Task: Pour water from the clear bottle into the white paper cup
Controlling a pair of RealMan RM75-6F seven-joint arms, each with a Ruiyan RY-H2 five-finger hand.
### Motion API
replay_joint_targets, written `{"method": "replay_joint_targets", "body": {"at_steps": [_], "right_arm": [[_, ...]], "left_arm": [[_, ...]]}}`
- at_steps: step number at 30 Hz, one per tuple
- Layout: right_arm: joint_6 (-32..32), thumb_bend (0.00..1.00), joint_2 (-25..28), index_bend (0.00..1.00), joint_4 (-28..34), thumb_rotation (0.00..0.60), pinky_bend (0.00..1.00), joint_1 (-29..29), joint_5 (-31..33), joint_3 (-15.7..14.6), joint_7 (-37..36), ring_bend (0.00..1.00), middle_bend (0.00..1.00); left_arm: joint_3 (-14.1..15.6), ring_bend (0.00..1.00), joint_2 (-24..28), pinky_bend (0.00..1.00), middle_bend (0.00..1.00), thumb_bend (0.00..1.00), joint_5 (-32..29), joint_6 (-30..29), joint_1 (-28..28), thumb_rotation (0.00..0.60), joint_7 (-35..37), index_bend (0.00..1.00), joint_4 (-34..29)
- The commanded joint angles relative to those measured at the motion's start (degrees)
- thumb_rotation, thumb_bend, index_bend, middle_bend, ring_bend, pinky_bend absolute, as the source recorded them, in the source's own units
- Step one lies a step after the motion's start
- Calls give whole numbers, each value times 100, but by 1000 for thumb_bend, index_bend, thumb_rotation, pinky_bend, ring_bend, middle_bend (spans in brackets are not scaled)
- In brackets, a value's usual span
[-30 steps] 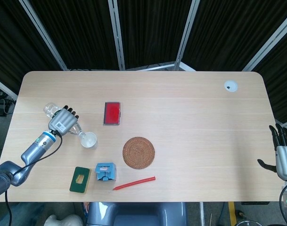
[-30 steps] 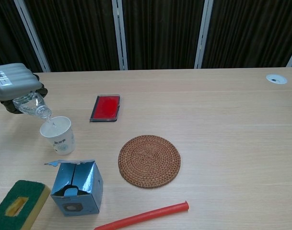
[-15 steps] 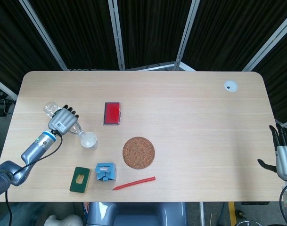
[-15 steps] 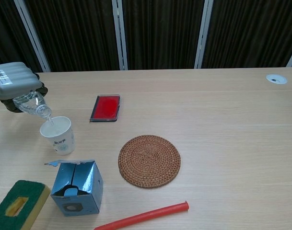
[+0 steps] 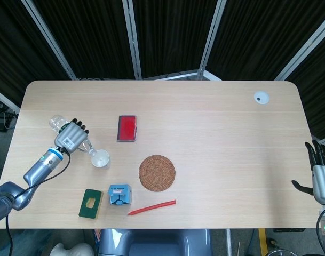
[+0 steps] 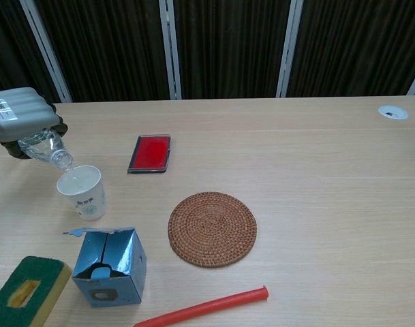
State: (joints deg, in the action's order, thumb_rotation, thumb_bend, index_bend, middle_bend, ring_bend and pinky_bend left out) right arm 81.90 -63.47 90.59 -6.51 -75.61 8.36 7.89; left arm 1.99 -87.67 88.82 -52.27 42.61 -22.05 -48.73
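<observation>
My left hand (image 5: 71, 136) (image 6: 20, 119) grips the clear bottle (image 5: 58, 124) (image 6: 47, 150) and holds it tilted, neck down toward the right. The bottle's mouth hangs just above the left rim of the white paper cup (image 5: 101, 159) (image 6: 82, 192), which stands upright on the table at the left. My right hand (image 5: 321, 173) hangs off the table's right edge in the head view, fingers spread, holding nothing.
A red flat case (image 5: 127, 128) (image 6: 150, 153) lies behind the cup. A woven round coaster (image 5: 157, 173) (image 6: 212, 228) is at the centre. A blue carton (image 6: 108, 266), a green-yellow sponge (image 6: 23, 293) and a red stick (image 6: 204, 306) lie near the front edge.
The bottle's neck is still just above the cup, and the thin stream of water into the cup no longer shows. The right hand has not moved.
</observation>
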Motion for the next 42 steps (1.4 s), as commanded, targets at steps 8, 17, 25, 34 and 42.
{"method": "replay_joint_targets", "body": {"at_steps": [8,17,25,34,42], "right_arm": [[-1,0,7,0,3,600,0,2,-1,-2,-6,0,0],[-2,0,13,0,4,600,0,4,4,0,-15,0,0],[4,0,16,0,5,600,0,9,2,-3,-15,0,0],[-19,0,-6,0,-12,600,0,-4,31,1,30,0,0],[-21,0,-16,0,-19,600,0,-5,36,-2,49,0,0]], "left_arm": [[13,359,-1,371,523,541,38,-29,10,600,-106,660,1],[-8,359,16,371,523,540,14,-33,7,600,-124,660,-3],[-68,359,21,371,520,542,-46,-68,-11,600,194,655,-70],[-220,359,225,369,519,539,-253,99,-7,600,1812,659,-521],[-579,359,466,368,520,540,-617,94,-51,600,3390,662,-845]]}}
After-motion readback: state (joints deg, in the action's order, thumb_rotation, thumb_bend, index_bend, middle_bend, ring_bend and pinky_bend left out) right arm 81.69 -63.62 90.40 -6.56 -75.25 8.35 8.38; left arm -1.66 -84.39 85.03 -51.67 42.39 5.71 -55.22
